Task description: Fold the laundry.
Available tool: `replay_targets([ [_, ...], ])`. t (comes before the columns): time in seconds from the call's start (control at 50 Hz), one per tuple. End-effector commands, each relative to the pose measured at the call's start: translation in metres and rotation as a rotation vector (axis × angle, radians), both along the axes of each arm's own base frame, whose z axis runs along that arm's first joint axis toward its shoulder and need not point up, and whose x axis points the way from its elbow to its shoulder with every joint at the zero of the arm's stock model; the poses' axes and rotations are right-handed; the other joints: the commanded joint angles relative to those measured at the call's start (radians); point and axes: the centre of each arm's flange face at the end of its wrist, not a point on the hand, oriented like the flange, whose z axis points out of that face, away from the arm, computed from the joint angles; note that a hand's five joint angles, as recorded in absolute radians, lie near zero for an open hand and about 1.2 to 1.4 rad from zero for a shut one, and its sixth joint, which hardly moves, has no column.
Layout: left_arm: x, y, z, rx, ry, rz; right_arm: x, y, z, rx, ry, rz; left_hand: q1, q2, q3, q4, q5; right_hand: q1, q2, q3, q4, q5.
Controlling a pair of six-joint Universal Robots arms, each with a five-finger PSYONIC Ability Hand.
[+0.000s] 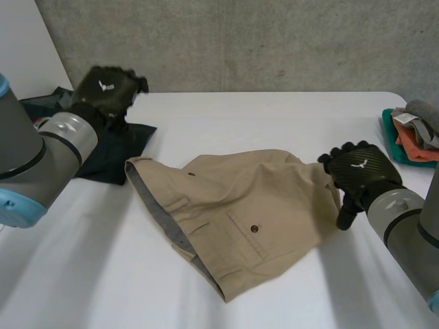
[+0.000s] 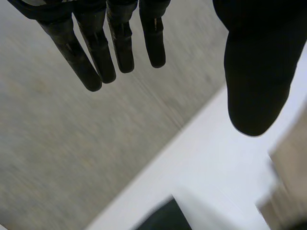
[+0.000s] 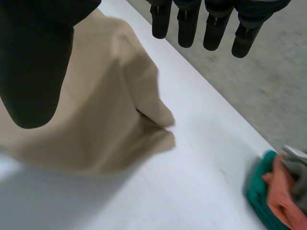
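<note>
Tan shorts (image 1: pixel 240 212) lie folded on the white table (image 1: pixel 274 116), waistband toward the left, back pockets up. My right hand (image 1: pixel 357 171) hovers just off the shorts' right edge, fingers straight and holding nothing; under its thumb (image 3: pixel 33 62) the tan cloth (image 3: pixel 96 120) lies rumpled. My left hand (image 1: pixel 110 89) is raised above the table's far left, over a dark garment (image 1: pixel 113 154), well away from the shorts. Its fingers (image 2: pixel 96 52) are straight and apart from the thumb, with nothing between them.
A dark folded garment lies at the table's back left, a corner of it (image 2: pixel 160 218) below my left hand. A stack of teal, orange and grey clothes (image 1: pixel 411 137) sits at the right edge, the stack (image 3: pixel 278 191) beyond my right hand. A grey wall runs behind the table.
</note>
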Motion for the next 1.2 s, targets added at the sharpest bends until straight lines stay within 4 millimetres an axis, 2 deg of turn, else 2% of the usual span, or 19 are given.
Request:
replay_targets([
  [0.02,0.002,-0.016,-0.046,0.174,-0.160,-0.055,-0.011,-0.016,-0.020,-0.009,-0.057,-0.087,-0.031,-0.025,-0.028,-0.014,-0.008,-0.050,-0.037,-0.035,-0.033,-0.050],
  [0.08,-0.001,-0.014,-0.064,0.247,-0.218,-0.090,-0.011,-0.021,-0.031,0.036,-0.126,-0.119,-0.034,-0.028,-0.031,-0.017,-0.011,-0.050,-0.037,-0.035,-0.033,-0.050],
  [0.18,-0.005,-0.010,-0.078,0.291,-0.284,-0.115,-0.007,-0.026,-0.049,0.109,-0.201,-0.155,-0.010,-0.005,-0.008,0.007,0.012,-0.050,-0.037,-0.035,-0.033,-0.050],
  [0.3,-0.009,-0.010,-0.089,0.309,-0.314,-0.108,0.000,-0.034,-0.067,0.173,-0.246,-0.176,0.245,0.250,0.247,0.262,0.267,-0.050,-0.037,-0.035,-0.033,-0.050],
  [0.32,-0.010,-0.010,-0.092,0.318,-0.320,-0.110,0.003,-0.035,-0.071,0.188,-0.246,-0.175,0.411,0.416,0.414,0.428,0.434,0.019,0.032,0.034,0.036,0.020],
  [0.38,-0.011,-0.007,-0.096,0.344,-0.329,-0.116,0.005,-0.035,-0.073,0.205,-0.237,-0.173,0.550,0.556,0.553,0.567,0.573,0.296,0.308,0.310,0.312,0.296],
  [0.48,-0.012,0.009,-0.100,0.437,-0.360,-0.139,0.005,-0.035,-0.059,0.157,-0.246,-0.158,0.799,0.804,0.802,0.816,0.822,1.169,1.182,1.184,1.186,1.169],
  [0.52,-0.011,0.010,-0.098,0.443,-0.363,-0.137,0.006,-0.036,-0.054,0.134,-0.252,-0.148,0.952,0.957,0.955,0.969,0.975,1.172,1.185,1.186,1.189,1.172],
  [0.6,-0.009,0.004,-0.094,0.415,-0.354,-0.100,0.011,-0.033,-0.045,0.104,-0.268,-0.098,0.961,0.966,0.964,0.978,0.984,1.172,1.185,1.186,1.189,1.172],
  [0.68,-0.004,-0.020,-0.079,0.291,-0.322,0.011,0.023,-0.026,-0.047,0.124,-0.278,-0.010,0.961,0.966,0.964,0.978,0.984,1.172,1.185,1.186,1.189,1.172],
  [0.76,-0.002,-0.047,-0.036,0.092,-0.230,0.136,0.035,-0.021,-0.047,0.132,-0.288,0.042,0.961,0.966,0.964,0.978,0.984,1.172,1.185,1.186,1.189,1.172],
  [0.82,-0.008,-0.055,0.015,-0.083,-0.120,0.182,0.043,-0.015,-0.041,0.131,-0.315,0.063,0.961,0.966,0.964,0.978,0.984,1.172,1.185,1.186,1.189,1.172],
  [0.84,-0.013,-0.055,0.044,-0.171,-0.060,0.188,0.049,-0.012,-0.037,0.134,-0.335,0.081,0.961,0.966,0.964,0.978,0.984,0.872,0.885,0.887,0.889,0.872],
  [0.88,-0.018,-0.052,0.074,-0.255,0.000,0.185,0.056,-0.006,-0.031,0.139,-0.352,0.095,0.961,0.966,0.964,0.978,0.984,0.001,0.014,0.016,0.018,0.002],
  [0.92,-0.028,-0.038,0.113,-0.345,0.074,0.155,0.059,0.000,-0.023,0.168,-0.366,0.091,0.961,0.966,0.964,0.978,0.984,-0.050,-0.037,-0.035,-0.033,-0.050],
  [1.0,-0.052,-0.008,0.150,-0.404,0.139,0.068,0.037,-0.013,-0.002,0.173,-0.410,-0.017,0.961,0.966,0.964,0.978,0.984,-0.050,-0.037,-0.035,-0.033,-0.050],
  [1.1,-0.093,0.028,0.150,-0.391,0.144,-0.108,0.010,-0.038,0.017,0.104,-0.443,-0.111,0.961,0.966,0.964,0.978,0.984,-0.050,-0.037,-0.035,-0.033,-0.050],
  [1.14,-0.109,0.038,0.139,-0.365,0.139,-0.174,0.000,-0.048,0.021,0.075,-0.440,-0.139,0.961,0.966,0.964,0.978,0.984,-0.050,-0.037,-0.035,-0.033,-0.050],
  [1.2,-0.139,0.055,0.103,-0.276,0.106,-0.276,-0.016,-0.065,0.023,0.037,-0.419,-0.183,0.961,0.966,0.964,0.978,0.984,-0.050,-0.037,-0.035,-0.033,-0.050],
])
